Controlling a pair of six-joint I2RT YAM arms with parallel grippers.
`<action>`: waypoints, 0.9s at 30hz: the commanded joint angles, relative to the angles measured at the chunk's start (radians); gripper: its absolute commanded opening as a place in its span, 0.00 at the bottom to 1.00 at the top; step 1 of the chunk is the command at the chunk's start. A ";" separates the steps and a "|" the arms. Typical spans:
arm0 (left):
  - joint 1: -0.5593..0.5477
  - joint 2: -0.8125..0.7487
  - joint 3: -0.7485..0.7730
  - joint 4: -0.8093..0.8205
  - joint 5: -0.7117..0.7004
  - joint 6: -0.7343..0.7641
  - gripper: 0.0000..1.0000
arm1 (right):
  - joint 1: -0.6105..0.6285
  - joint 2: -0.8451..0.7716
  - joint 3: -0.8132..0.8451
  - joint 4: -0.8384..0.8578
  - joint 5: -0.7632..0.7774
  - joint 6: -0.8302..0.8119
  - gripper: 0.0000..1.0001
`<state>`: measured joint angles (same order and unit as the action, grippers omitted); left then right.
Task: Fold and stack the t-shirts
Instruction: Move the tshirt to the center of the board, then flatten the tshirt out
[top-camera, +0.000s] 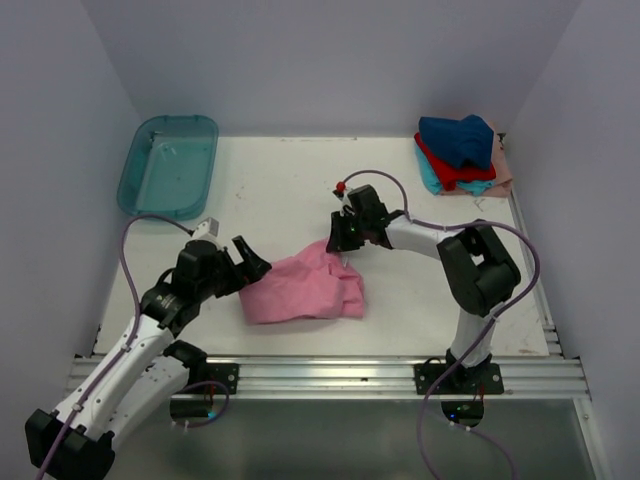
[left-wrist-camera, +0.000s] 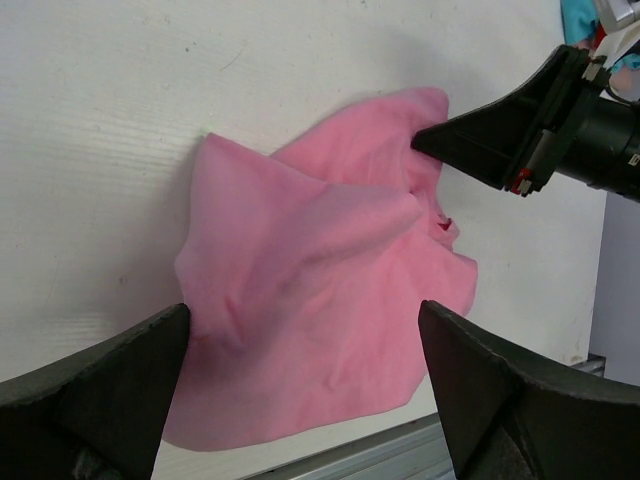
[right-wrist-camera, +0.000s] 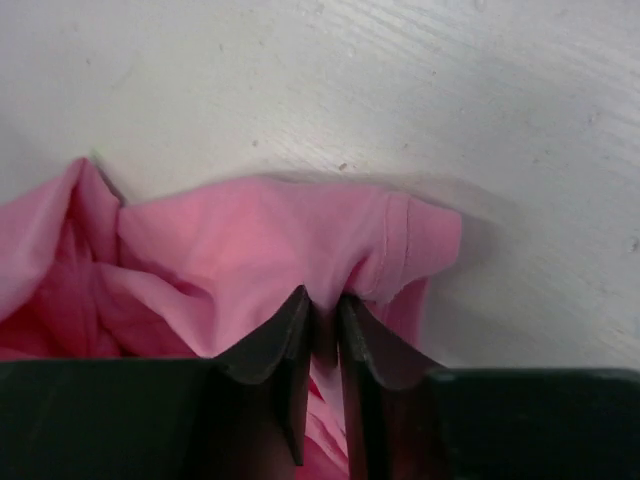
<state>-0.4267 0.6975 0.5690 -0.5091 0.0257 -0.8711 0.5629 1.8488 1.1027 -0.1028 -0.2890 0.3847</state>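
A crumpled pink t-shirt (top-camera: 302, 288) lies on the white table near the front middle; it also shows in the left wrist view (left-wrist-camera: 320, 300) and the right wrist view (right-wrist-camera: 240, 250). My right gripper (top-camera: 343, 240) is shut on the shirt's far hemmed edge (right-wrist-camera: 322, 305). My left gripper (top-camera: 250, 265) is open just left of the shirt, its fingers (left-wrist-camera: 120, 390) spread on either side of the near cloth without touching it. A pile of folded t-shirts (top-camera: 460, 155), navy on red on teal on pale peach, sits at the back right corner.
A translucent teal plastic tub (top-camera: 168, 165) stands at the back left. The metal rail (top-camera: 330, 375) runs along the table's front edge. White walls close in the back and both sides.
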 joint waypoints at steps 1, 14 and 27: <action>-0.004 -0.004 -0.034 0.024 -0.009 0.004 1.00 | 0.012 0.021 0.052 0.041 -0.039 0.023 0.14; -0.006 0.169 -0.121 0.221 0.206 0.102 1.00 | 0.011 -0.493 -0.122 -0.101 0.617 0.052 0.00; -0.009 0.341 0.086 0.391 0.323 0.193 1.00 | 0.011 -1.140 -0.195 -0.239 0.820 -0.044 0.00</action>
<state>-0.4286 0.9833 0.5983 -0.2829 0.2222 -0.7090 0.5751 0.7410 0.9123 -0.3233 0.5037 0.3801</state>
